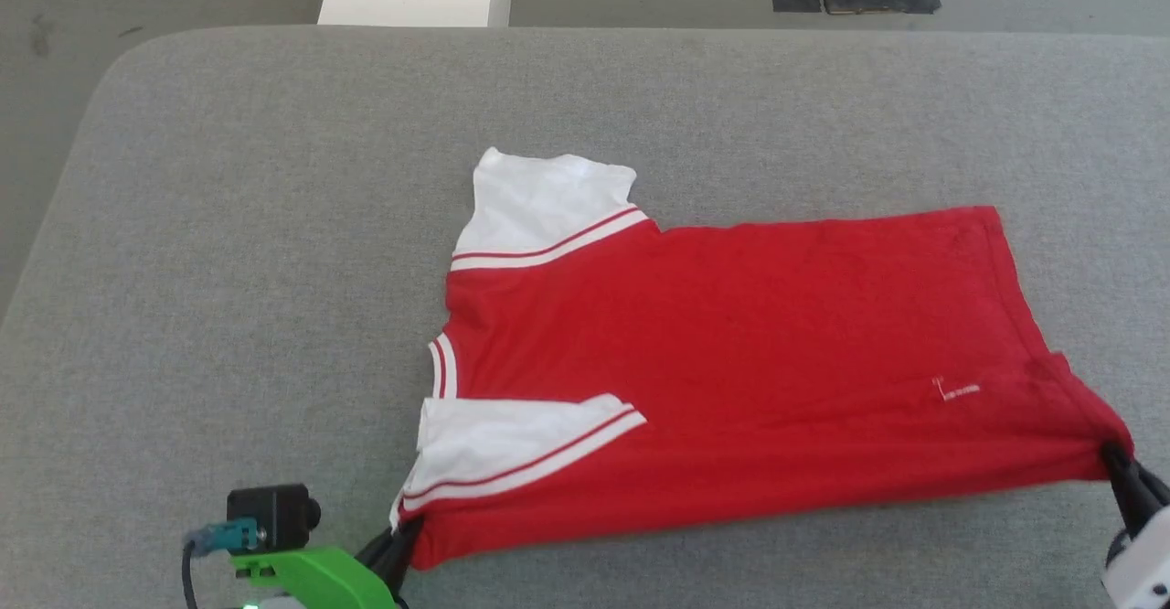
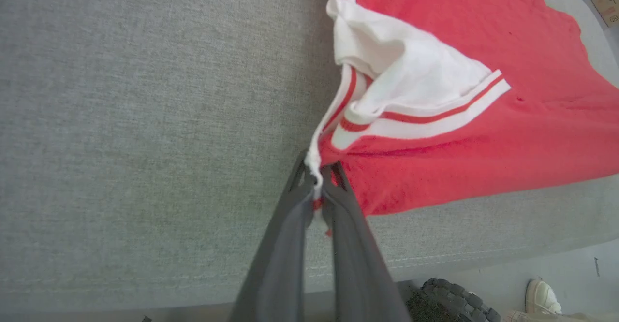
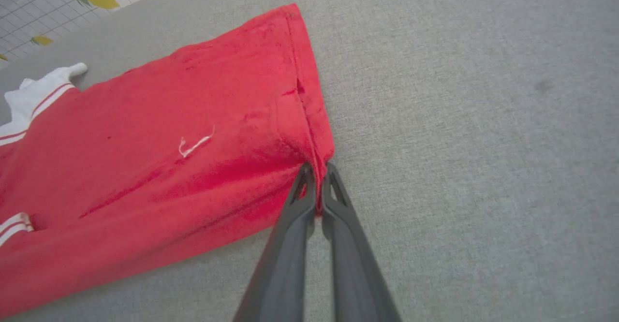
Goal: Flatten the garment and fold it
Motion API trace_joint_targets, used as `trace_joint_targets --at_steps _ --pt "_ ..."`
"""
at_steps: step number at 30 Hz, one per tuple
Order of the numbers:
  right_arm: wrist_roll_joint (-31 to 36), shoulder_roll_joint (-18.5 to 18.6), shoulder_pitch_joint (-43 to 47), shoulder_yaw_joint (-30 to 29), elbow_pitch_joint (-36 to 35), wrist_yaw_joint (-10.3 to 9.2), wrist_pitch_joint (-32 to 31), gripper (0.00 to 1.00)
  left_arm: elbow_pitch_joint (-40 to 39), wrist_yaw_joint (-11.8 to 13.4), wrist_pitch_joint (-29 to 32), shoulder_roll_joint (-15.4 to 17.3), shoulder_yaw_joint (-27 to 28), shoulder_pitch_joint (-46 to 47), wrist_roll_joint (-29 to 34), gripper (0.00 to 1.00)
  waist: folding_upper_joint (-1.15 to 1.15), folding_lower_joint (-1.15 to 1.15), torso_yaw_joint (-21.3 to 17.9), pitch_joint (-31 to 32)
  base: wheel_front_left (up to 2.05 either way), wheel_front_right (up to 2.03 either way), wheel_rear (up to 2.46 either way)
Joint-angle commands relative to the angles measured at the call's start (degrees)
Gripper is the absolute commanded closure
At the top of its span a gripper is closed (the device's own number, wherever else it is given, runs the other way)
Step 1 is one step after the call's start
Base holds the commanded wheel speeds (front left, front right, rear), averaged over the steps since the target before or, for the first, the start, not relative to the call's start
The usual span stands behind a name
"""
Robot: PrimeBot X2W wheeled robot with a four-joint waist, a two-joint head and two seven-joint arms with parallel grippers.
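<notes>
I've got the left fingers [image 2: 317,179] clamped on the sleeve corner at seven o'clock and the right fingers [image 3: 316,177] clamped on the hem corner at four, presumably to stretch the shirt [image 1: 731,344] flat on the table [image 1: 228,225].

The garment [image 1: 759,335] is showing as soft, matt cloth (slightly fuzzy up close), while the bench [image 1: 228,271] is looking covered in coarse, matt, grey woven fabric.
</notes>
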State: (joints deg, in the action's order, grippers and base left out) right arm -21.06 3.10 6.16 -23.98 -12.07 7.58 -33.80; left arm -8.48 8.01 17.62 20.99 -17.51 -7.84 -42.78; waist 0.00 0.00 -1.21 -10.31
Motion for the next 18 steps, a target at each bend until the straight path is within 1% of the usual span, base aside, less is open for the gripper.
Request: trace_joint_targets --at_steps 1,4,9,11,12,13,15,16,17,18 --pt "-0.4 -0.1 1.2 -0.7 -0.3 -0.09 -0.2 1.00 -0.3 0.5 0.1 0.3 0.2 -1.0 -0.6 1.00 0.00 0.00 -0.1 -0.2 0.00 0.00 0.00" --pt "-0.9 -0.2 2.6 -0.6 0.8 -0.09 -0.1 1.00 0.1 0.4 0.2 -0.1 -0.2 -1.5 -1.1 1.00 0.00 0.00 -0.2 -0.5 0.00 0.00 0.00" --pt "-1.9 -0.2 2.6 1.0 5.3 -0.09 2.5 1.00 2.8 -0.3 -0.5 -0.9 -0.9 0.1 -0.9 1.00 0.00 0.00 -0.4 -0.9 0.00 0.00 0.00" --pt "-1.7 -0.2 2.2 1.6 6.8 -0.09 3.4 1.00 4.1 -0.8 -0.4 -1.0 -1.3 0.9 -0.8 0.95 0.00 0.00 -0.4 -0.9 0.00 0.00 0.00" --pt "-1.7 -0.2 1.9 1.8 7.3 -0.09 3.6 0.99 4.5 -0.9 -0.5 -1.2 -1.4 1.3 -0.9 0.93 0.00 0.00 -0.5 -0.8 0.00 0.00 0.00" --pt "-1.6 -0.2 1.6 2.0 7.9 -0.09 3.9 0.93 5.1 -1.0 -0.5 -1.4 -1.5 1.6 -1.0 0.93 0.00 0.00 -0.5 -0.8 0.00 0.00 0.00" --pt "-1.5 -0.2 1.2 2.3 8.8 -0.09 4.3 0.88 5.9 -1.2 -0.5 -1.6 -1.7 2.0 -1.1 0.91 0.00 0.00 -0.6 -0.7 0.00 0.00 0.00" --pt "-1.5 -0.2 1.0 2.4 9.2 -0.09 4.5 0.76 6.4 -1.2 -0.4 -1.6 -1.7 2.2 -1.2 0.85 0.00 0.00 -0.7 -0.7 0.00 0.00 0.00" --pt "-1.4 -0.2 0.9 2.5 9.5 -0.09 4.7 0.67 6.7 -1.1 -0.3 -1.7 -1.8 2.3 -1.1 0.81 0.00 0.00 -0.7 -0.6 0.00 0.00 0.00" --pt "-1.3 -0.2 0.7 2.6 9.8 -0.09 4.8 0.31 7.0 -1.1 -0.3 -1.8 -1.8 2.3 -1.2 0.66 0.00 0.00 -0.7 -0.6 0.00 0.00 0.00"
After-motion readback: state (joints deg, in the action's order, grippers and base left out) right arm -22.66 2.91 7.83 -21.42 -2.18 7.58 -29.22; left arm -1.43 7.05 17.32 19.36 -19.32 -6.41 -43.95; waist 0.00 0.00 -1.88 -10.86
